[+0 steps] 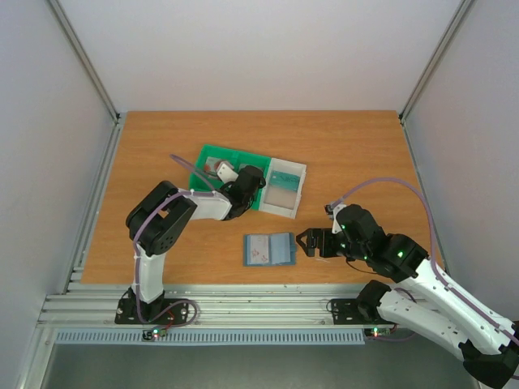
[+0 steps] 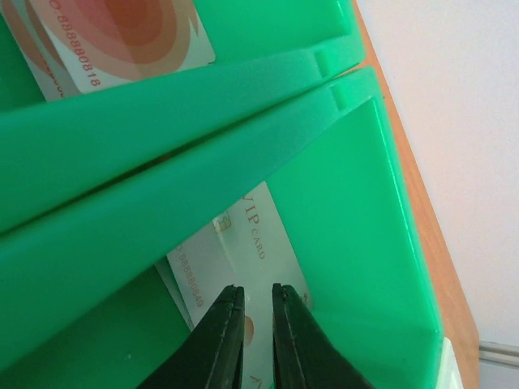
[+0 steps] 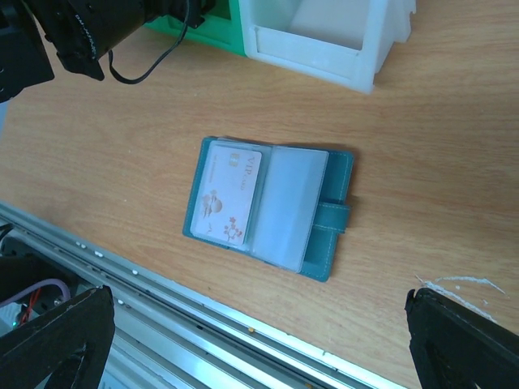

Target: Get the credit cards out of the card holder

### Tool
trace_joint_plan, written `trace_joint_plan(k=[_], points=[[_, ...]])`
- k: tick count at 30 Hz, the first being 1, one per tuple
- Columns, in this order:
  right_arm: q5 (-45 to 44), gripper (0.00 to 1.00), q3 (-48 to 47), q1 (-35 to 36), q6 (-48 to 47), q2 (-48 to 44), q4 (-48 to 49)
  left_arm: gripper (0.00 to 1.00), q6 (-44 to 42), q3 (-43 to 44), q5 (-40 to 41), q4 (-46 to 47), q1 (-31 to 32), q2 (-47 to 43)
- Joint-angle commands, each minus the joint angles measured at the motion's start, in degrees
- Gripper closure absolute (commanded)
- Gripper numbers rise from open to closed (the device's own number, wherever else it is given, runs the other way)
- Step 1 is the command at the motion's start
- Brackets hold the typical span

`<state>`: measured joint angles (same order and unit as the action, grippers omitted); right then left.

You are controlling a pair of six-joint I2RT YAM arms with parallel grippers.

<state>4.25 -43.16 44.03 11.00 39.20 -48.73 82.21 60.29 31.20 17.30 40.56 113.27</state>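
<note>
The card holder (image 1: 269, 249) (image 3: 272, 207) lies open on the table, a dark teal bifold with clear pockets. One white credit card (image 3: 229, 194) with red marks sits in its left pocket. My right gripper (image 1: 306, 241) (image 3: 259, 348) hovers just right of the holder, open wide, nothing between its fingers. My left gripper (image 1: 231, 177) (image 2: 258, 296) reaches down into the green bin (image 1: 212, 154). Its jaws stand a narrow gap apart above a white VIP card (image 2: 243, 243) lying flat on the bin floor. Another card (image 2: 122, 36) lies in the neighbouring compartment.
A white bin (image 1: 285, 188) (image 3: 324, 32) adjoins the green one on its right. Green divider walls (image 2: 162, 162) rise close on the left of my left fingers, and the bin's outer wall (image 2: 357, 243) on the right. A metal rail (image 3: 203, 324) runs along the table's near edge.
</note>
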Motion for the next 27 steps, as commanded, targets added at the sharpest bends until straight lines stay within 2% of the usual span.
trace_joint_plan(k=[1,13,18,21,24,27], points=[[-1.72,0.02,-1.52,0.09,-0.39,-0.80,-0.88,0.88,0.98,1.56,0.82,-0.56,-0.04,1.03],[-2.53,0.02,-1.41,0.09,-0.11,-1.65,-1.02,0.82,0.46,2.34,-0.84,-5.22,-0.21,-0.88],[-2.60,0.02,-1.49,0.05,-0.22,-1.79,-1.14,0.82,6.30,5.70,-2.59,-20.63,-0.35,-2.95],[-2.67,0.02,-1.54,0.08,-0.21,-1.79,-1.10,0.83,6.32,7.34,-2.40,-27.32,-0.32,-3.97],[-2.67,0.02,-1.49,0.09,-0.24,-1.74,-1.10,0.88,7.93,10.17,-1.79,-35.07,-0.38,-4.33],[-2.68,0.01,-1.58,0.04,-0.12,-1.78,-1.10,0.99,10.77,12.60,-2.17,-41.84,-0.39,-4.13]])
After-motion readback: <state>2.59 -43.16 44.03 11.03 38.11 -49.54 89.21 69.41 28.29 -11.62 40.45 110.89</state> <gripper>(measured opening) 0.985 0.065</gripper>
